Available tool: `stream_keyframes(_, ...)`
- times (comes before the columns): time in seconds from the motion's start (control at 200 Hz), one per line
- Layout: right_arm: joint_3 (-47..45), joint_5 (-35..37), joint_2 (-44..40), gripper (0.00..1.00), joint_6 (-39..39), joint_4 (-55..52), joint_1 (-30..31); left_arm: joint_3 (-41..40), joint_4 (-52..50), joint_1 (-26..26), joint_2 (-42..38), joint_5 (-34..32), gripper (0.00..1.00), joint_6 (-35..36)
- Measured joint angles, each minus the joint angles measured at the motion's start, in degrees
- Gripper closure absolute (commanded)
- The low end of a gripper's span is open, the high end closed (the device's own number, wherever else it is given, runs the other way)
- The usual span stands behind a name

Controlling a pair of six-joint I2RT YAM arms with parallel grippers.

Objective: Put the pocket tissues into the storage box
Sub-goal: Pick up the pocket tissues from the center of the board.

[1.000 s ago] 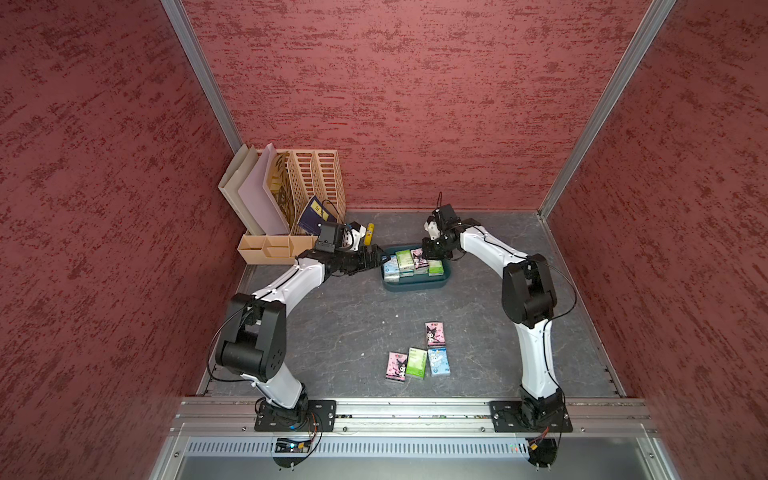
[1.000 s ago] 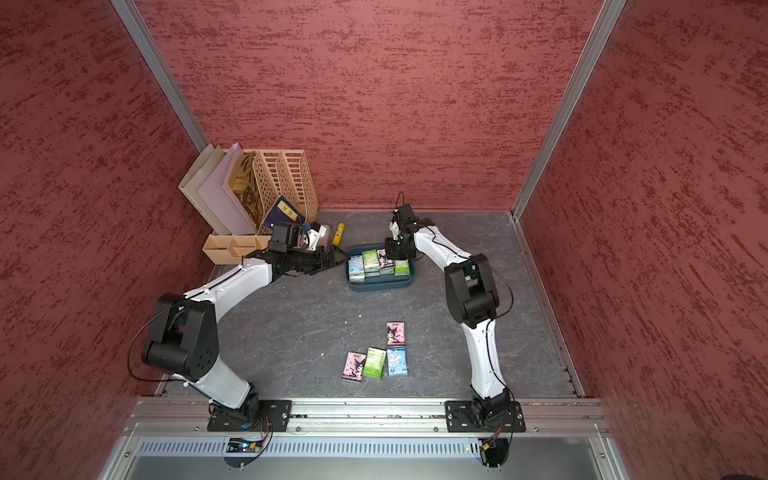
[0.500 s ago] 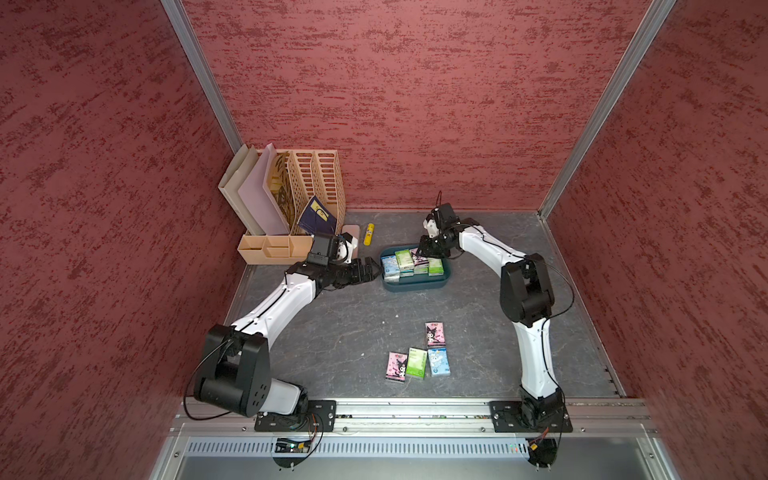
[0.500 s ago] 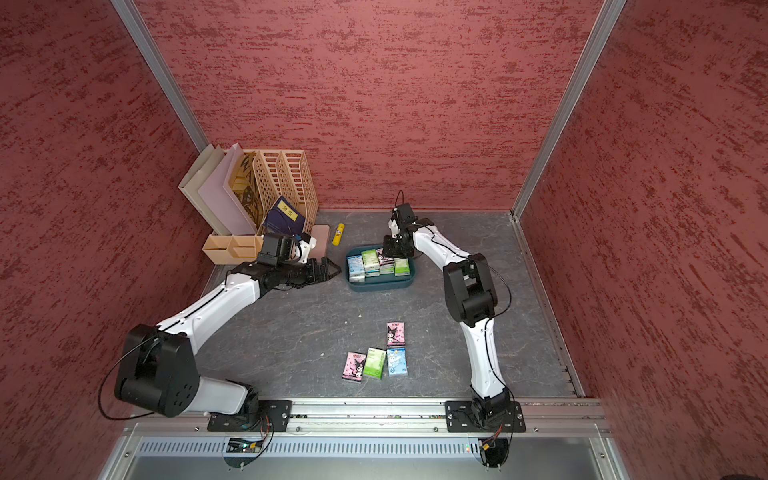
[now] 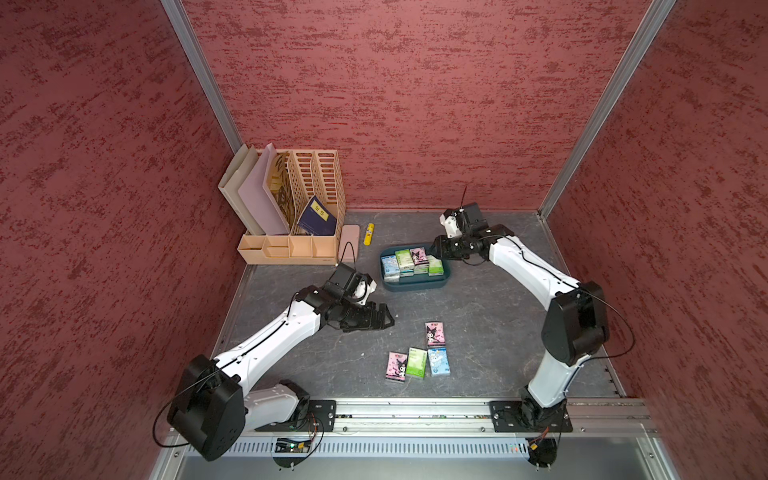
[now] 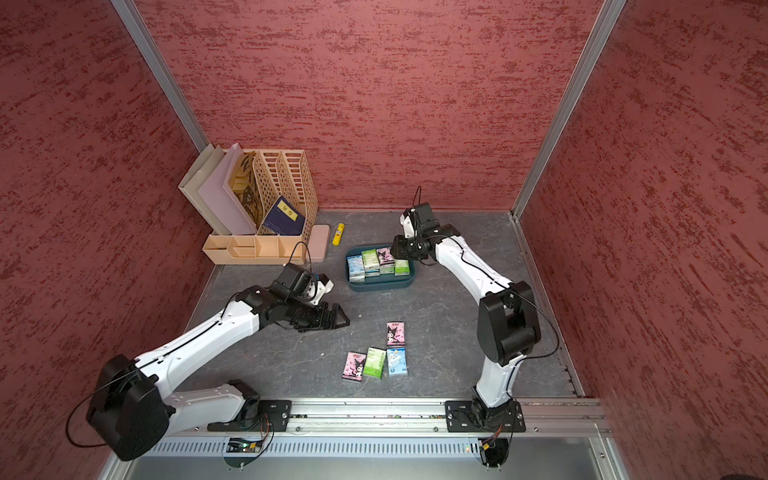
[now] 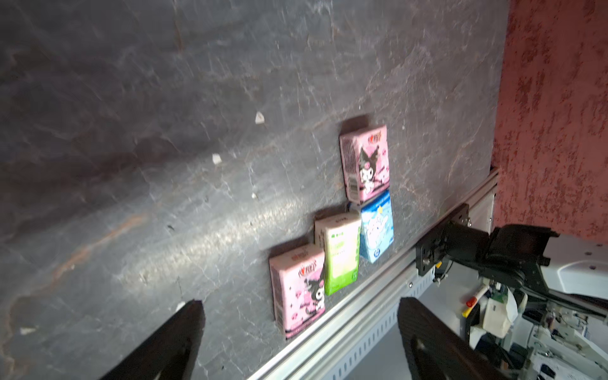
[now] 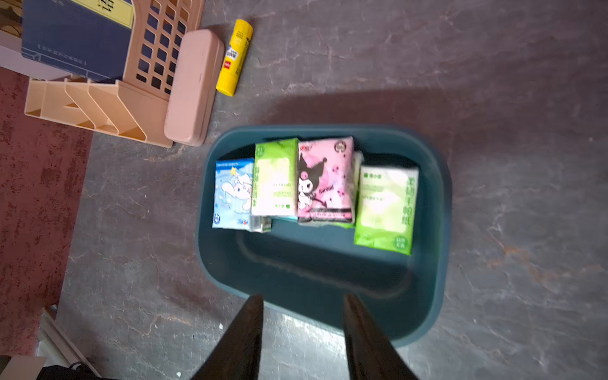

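Storage box: the dark teal tub (image 5: 415, 286) sits toward the back of the bench (image 5: 498, 328), with the near half of its floor bare.
Tissues inside: a row of packs (image 5: 409, 262) lies flat against the far wall (some stacked).
Tissues outside: four packs (image 5: 417, 360) lie close together near the front rail (image 5: 415, 409), with three side by side and a pink one just behind the blue.
Left fingers (image 7: 174, 339): spread wide and empty, over bare bench between box and loose packs.
Right fingers (image 8: 243, 339): parted with nothing between them, at the box's rim.
Open room: the slotted organiser (image 5: 291, 249), pink case (image 5: 349, 241) and yellow tube (image 5: 368, 234) stand close together, back left.
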Motion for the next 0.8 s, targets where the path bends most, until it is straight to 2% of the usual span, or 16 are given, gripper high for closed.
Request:
stream_keyframes(0.17, -5.33, -0.02, -0.24, 0.56, 0.0, -0.28, 0.0, -3.85, -0.59, -5.25, -0.09, -0.02, 0.08, -1.9)
stream_keyframes(0.316, -5.95, -0.07, -0.15, 0.56, 0.0, -0.57, 0.0, -4.79, -0.48, -7.93, 1.68, -0.02, 0.09, -2.82)
stream_keyframes(0.521, -5.95, -0.04, -0.15, 0.56, -0.09, -0.79, 0.02, -4.79, 0.42, -10.16, 5.57, -0.07, 0.22, -4.04)
stream_keyframes(0.666, -5.95, -0.04, -0.15, 0.56, -0.26, -1.31, 0.0, -4.79, 0.39, -11.96, 7.48, -0.04, 0.26, -4.79)
stream_keyframes(0.797, -5.95, -0.04, -0.15, 0.56, -0.35, -1.57, 0.0, -4.79, 0.61, -12.44, 9.66, -0.2, 0.44, -5.2)
